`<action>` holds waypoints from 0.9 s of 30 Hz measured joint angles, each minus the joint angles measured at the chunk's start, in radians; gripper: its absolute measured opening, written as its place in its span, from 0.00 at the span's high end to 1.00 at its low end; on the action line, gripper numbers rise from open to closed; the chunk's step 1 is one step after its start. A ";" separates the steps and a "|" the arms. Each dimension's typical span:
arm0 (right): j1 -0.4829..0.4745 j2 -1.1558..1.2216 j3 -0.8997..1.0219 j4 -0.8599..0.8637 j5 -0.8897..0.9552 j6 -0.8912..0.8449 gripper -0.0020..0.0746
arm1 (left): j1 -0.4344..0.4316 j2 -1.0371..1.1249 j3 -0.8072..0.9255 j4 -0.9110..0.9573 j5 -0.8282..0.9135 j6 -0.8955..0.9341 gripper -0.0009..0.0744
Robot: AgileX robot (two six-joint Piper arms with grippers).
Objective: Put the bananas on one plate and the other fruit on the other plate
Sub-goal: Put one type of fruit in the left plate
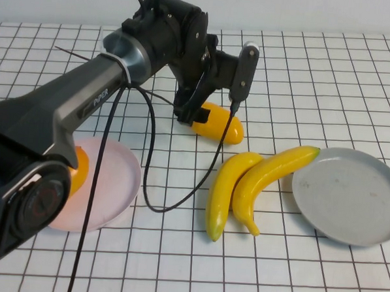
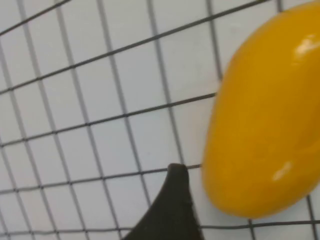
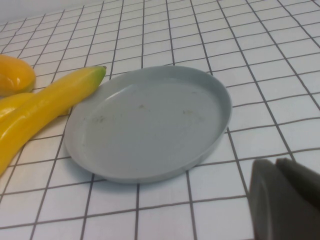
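My left gripper (image 1: 214, 98) hangs open over an orange-yellow mango-like fruit (image 1: 217, 125) lying on the table behind the bananas, one finger on each side of it. In the left wrist view this fruit (image 2: 265, 115) fills the right part of the frame beside one dark fingertip (image 2: 172, 205). A second orange fruit (image 1: 80, 169) sits on the pink plate (image 1: 115, 174), partly hidden by the left arm. Two bananas (image 1: 228, 190) (image 1: 272, 176) lie side by side on the table; the tip of one touches the grey plate (image 1: 349, 193). My right gripper (image 3: 275, 165) is shut, close to the grey plate (image 3: 150, 125), which holds nothing.
A black cable (image 1: 148, 163) hangs from the left arm and loops over the table between the pink plate and the bananas. The table is a white surface with a black grid (image 1: 316, 74).
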 joint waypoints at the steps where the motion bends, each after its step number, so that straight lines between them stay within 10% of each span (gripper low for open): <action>1: 0.000 0.000 0.000 0.000 0.000 0.000 0.99 | -0.002 0.003 0.004 -0.012 0.019 0.057 0.17; 27: 0.000 0.000 0.000 0.000 0.001 0.000 0.99 | -0.002 0.117 0.040 -0.213 -0.102 0.211 0.17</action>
